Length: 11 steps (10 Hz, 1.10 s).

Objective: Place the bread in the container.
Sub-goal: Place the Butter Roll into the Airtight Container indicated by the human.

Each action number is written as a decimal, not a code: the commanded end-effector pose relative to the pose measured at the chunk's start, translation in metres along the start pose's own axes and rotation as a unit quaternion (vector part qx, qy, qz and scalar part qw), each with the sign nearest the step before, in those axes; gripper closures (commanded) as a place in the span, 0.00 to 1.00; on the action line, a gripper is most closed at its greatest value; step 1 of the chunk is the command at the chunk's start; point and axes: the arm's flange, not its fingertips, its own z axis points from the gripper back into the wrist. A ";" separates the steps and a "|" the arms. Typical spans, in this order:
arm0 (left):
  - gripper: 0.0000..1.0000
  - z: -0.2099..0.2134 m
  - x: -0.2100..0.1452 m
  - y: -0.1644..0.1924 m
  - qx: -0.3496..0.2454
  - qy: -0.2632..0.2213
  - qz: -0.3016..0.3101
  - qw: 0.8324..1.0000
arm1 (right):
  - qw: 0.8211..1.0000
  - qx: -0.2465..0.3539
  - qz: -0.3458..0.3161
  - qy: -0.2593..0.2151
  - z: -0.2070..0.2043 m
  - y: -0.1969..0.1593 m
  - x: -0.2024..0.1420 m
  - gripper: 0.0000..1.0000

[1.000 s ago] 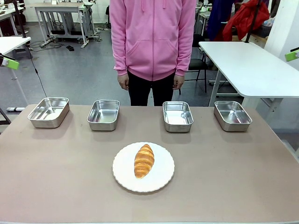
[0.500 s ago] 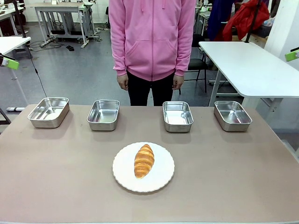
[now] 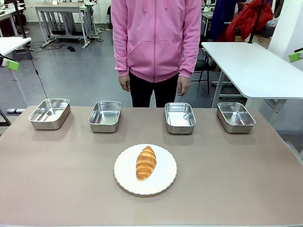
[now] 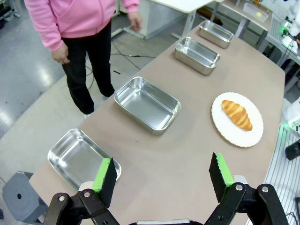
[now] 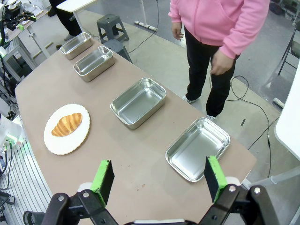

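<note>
The bread [image 3: 146,163], a golden-brown croissant, lies lengthwise on a round white plate [image 3: 163,179] near the table's front middle. Several look-alike empty steel containers stand in a row along the far edge: the far-left one [image 3: 49,113], the one beside it [image 3: 104,116], a right-of-centre one [image 3: 180,117] and the far-right one [image 3: 235,117]. My left gripper [image 4: 162,176] is open high above the table's left end, with the bread [image 4: 236,114] far off. My right gripper [image 5: 158,180] is open above the right end, off to the right of the nearest container [image 5: 198,148], and the bread [image 5: 66,124] is well away.
A person in a pink hoodie [image 3: 155,38] stands behind the far edge, with hands [image 3: 182,85] hanging at the sides. A white table [image 3: 255,66] stands at the back right. Bare tabletop [image 3: 236,170] surrounds the plate.
The person's hand on the picture's right has shifted slightly outward. The bread, the plate and the containers are where they were.
</note>
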 end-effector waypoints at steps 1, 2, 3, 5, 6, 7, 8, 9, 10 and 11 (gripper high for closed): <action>0.00 0.001 -0.001 0.000 -0.003 -0.002 0.001 1.000 | 1.000 0.003 0.004 -0.004 0.000 0.000 0.000 0.00; 0.00 0.001 -0.001 0.000 -0.003 -0.002 0.001 1.000 | 1.000 0.003 0.004 -0.004 0.000 0.000 0.000 0.00; 0.00 0.001 -0.001 0.000 -0.003 -0.002 0.001 1.000 | 1.000 0.003 0.004 -0.004 0.000 0.000 0.000 0.00; 0.00 0.001 -0.001 0.000 -0.003 -0.002 0.001 1.000 | 1.000 0.003 0.004 -0.004 0.000 0.000 0.000 0.00; 0.00 0.001 -0.001 0.000 -0.003 -0.002 0.001 1.000 | 1.000 0.003 0.004 -0.004 0.000 0.000 0.000 0.00; 0.00 0.001 -0.001 0.000 -0.003 -0.002 0.001 1.000 | 1.000 0.003 0.004 -0.004 0.000 0.000 0.000 0.00; 0.00 0.001 -0.001 0.000 -0.003 -0.002 0.001 1.000 | 1.000 0.003 0.004 -0.004 0.000 0.000 0.000 0.00; 0.00 0.001 -0.001 0.000 -0.003 -0.002 0.001 1.000 | 1.000 0.003 0.004 -0.004 0.000 0.000 0.000 0.00; 0.00 0.001 -0.001 0.000 -0.003 -0.002 0.001 1.000 | 1.000 0.003 0.004 -0.004 0.000 0.000 0.000 0.00; 0.00 0.001 -0.001 0.000 -0.003 -0.002 0.001 1.000 | 1.000 0.003 0.004 -0.004 0.000 0.000 0.000 0.00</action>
